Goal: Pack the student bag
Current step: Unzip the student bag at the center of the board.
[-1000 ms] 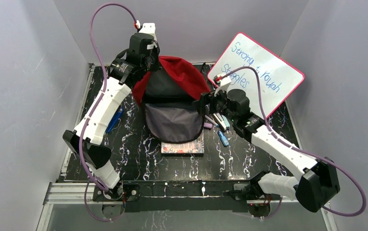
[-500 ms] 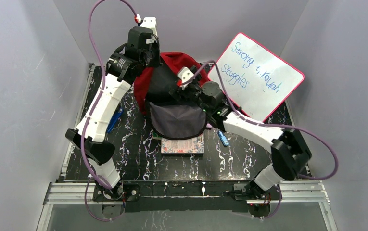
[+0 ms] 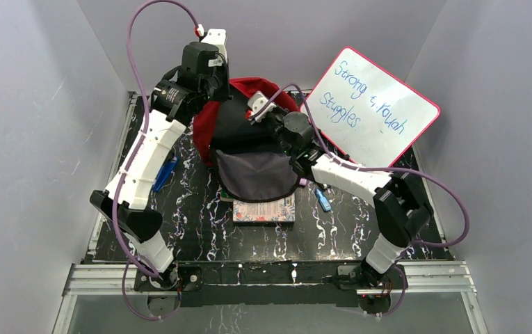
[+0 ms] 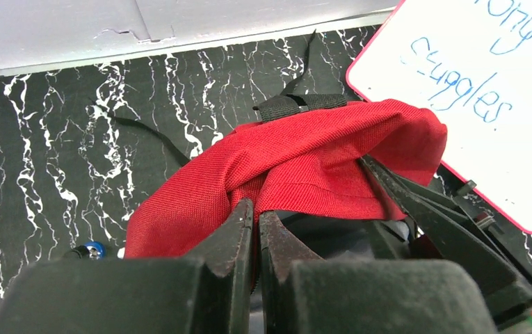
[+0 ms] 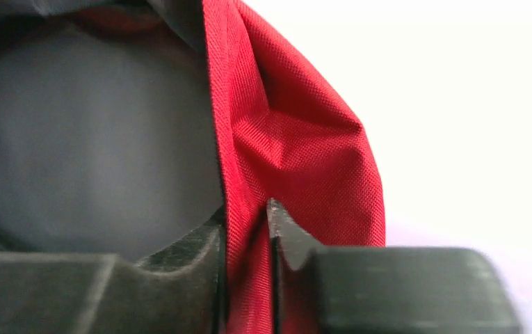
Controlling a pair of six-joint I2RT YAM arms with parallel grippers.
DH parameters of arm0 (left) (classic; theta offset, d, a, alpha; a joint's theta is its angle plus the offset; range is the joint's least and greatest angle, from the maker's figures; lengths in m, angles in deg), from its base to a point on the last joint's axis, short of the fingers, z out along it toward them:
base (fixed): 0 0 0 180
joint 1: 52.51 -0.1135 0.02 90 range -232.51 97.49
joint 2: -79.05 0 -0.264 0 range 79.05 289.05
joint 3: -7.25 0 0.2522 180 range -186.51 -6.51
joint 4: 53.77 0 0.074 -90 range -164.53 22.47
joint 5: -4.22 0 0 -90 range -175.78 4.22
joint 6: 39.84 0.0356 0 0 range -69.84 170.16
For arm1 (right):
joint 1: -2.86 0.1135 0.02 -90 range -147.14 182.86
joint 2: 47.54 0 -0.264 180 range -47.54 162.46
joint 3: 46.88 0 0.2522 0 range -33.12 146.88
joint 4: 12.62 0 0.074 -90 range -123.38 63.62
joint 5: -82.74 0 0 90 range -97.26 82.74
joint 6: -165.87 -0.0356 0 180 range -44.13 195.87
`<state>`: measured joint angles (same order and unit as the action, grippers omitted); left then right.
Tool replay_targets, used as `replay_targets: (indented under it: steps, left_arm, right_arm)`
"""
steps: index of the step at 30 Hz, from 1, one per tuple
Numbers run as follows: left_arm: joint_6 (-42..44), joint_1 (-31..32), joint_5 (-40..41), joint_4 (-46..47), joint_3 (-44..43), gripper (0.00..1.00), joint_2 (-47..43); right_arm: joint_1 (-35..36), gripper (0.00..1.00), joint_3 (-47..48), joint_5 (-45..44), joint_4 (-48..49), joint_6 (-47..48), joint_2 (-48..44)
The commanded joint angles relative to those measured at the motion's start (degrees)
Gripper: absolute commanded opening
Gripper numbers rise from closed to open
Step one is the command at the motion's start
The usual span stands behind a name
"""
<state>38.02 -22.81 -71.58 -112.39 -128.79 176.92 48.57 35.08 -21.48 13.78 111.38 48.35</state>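
- We see the student bag at the far middle of the table, with its mouth spread wide and its grey lining flap hanging toward the near side.
- Our left gripper pinches the red rim at the bag's far left, its fingers almost meeting on the fabric.
- Our right gripper clamps the red rim on the bag's right side.
- A book lies partly under the bag's near edge.
- A whiteboard leans at the far right.
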Motion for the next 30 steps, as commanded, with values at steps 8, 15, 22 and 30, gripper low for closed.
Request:
replay_targets:
  steps: [8,15,22,30]
  left_arm:
    - [9.6,-0.3,-10.9,4.8,6.2,0.51,-7.9]
    - [17.3,-0.3,-14.1,5.7,9.8,0.64,-9.6]
    - [20.1,1.4,-16.9,5.8,9.1,0.6,-7.9]
    - [22.1,3.5,-13.3,5.8,8.7,0.5,-5.4]
  right_arm:
    - [-3.5,0.0,2.5,17.5,-5.5,-9.5,-8.0]
    - [-7.6,0.0,7.2,28.7,-12.7,-16.8,-8.7]
    - [-8.8,0.0,10.7,33.5,-17.4,-19.7,-8.1]
    - [-9.9,0.0,10.6,36.0,-17.4,-22.4,-8.2]
